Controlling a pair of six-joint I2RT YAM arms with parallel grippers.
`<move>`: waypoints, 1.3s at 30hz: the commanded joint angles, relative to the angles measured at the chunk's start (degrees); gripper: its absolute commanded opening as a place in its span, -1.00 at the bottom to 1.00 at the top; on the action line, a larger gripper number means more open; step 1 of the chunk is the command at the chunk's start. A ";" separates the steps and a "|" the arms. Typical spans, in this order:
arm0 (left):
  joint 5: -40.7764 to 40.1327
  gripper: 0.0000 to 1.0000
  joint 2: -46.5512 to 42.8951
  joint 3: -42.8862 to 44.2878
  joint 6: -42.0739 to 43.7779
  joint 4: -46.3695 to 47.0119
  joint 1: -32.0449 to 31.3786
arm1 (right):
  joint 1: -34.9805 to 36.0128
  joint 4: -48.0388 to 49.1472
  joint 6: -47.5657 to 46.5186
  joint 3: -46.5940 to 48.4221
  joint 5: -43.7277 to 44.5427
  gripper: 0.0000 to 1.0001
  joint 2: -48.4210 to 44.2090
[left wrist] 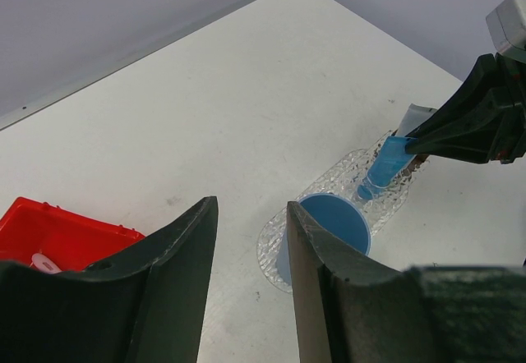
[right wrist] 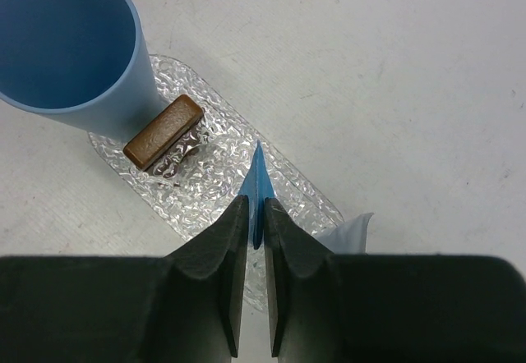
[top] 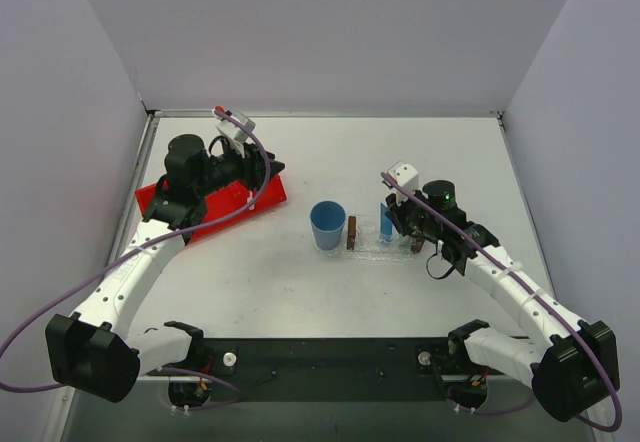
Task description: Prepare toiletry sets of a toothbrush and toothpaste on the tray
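Note:
My right gripper (right wrist: 256, 203) is shut on the bright blue toothpaste (right wrist: 260, 170). It holds the tube edge-on and upright over the clear tray (top: 372, 246), right of the tray's brown end block (right wrist: 164, 130). From above, that gripper (top: 396, 220) and the blue tube (top: 385, 224) stand mid-tray. A pale whitish-grey toothpaste tube (right wrist: 349, 230) lies beside the right finger. My left gripper (left wrist: 251, 207) is open with nothing in it, hovering by the red bin (top: 205, 207). A small pinkish piece (left wrist: 41, 262) lies in the bin; I cannot tell if it is the toothbrush.
A round blue cup (top: 328, 225) stands on the left end of the bubbly clear oval tray (left wrist: 275, 252). The red bin sits at the table's left, under the left arm. Grey walls close in the back and both sides.

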 commanded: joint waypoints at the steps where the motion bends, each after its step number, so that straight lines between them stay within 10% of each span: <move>1: 1.05 -0.02 -1.48 0.46 -0.44 1.11 0.36 | -0.36 0.89 -0.01 0.66 -1.83 -0.77 0.31; 19: 1.75 -0.02 -1.48 1.34 -0.17 0.41 0.36 | -0.63 -0.52 -0.10 2.59 -0.87 -0.47 0.83; 39: 1.84 -0.02 -1.65 0.72 0.27 0.41 0.36 | -0.54 -0.08 0.51 3.04 1.07 -1.00 1.98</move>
